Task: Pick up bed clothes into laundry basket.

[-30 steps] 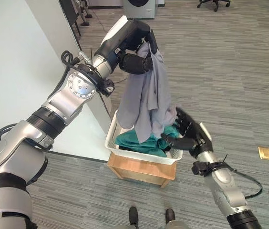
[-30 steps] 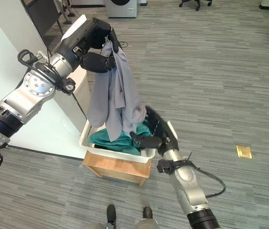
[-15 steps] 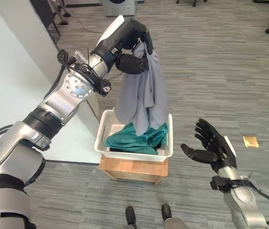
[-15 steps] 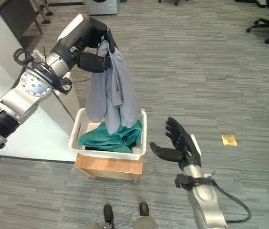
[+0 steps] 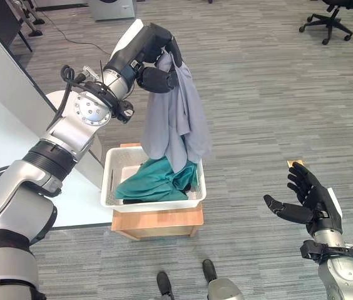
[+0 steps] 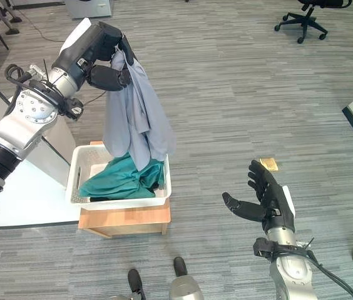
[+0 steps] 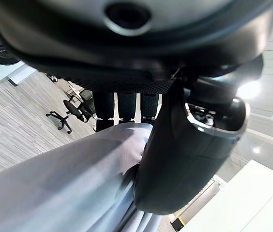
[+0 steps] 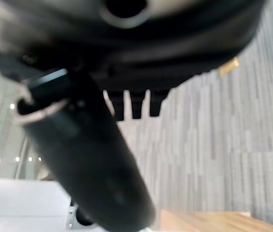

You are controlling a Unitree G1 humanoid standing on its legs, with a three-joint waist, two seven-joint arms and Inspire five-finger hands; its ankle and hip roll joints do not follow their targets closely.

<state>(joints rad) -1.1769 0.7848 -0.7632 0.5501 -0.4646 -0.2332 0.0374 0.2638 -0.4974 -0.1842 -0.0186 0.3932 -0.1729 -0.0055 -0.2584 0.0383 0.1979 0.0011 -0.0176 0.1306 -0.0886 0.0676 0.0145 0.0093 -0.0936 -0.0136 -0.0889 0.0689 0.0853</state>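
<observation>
The left hand [image 7: 185, 145] looms dark and close, its thumb pressed down against a pale grey cloth [image 7: 64, 179] that is pinched between thumb and fingers [image 7: 127, 104]. The cloth spreads away below the hand. Beyond the fingers lie grey plank flooring [image 7: 10, 116] and a black office chair [image 7: 71, 108].

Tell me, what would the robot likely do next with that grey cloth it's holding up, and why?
Probably lower the left hand and then let go. It grips the grey cloth high, with only the hem reaching into the white laundry basket beside the green cloth. The right hand hangs open, well aside.
</observation>
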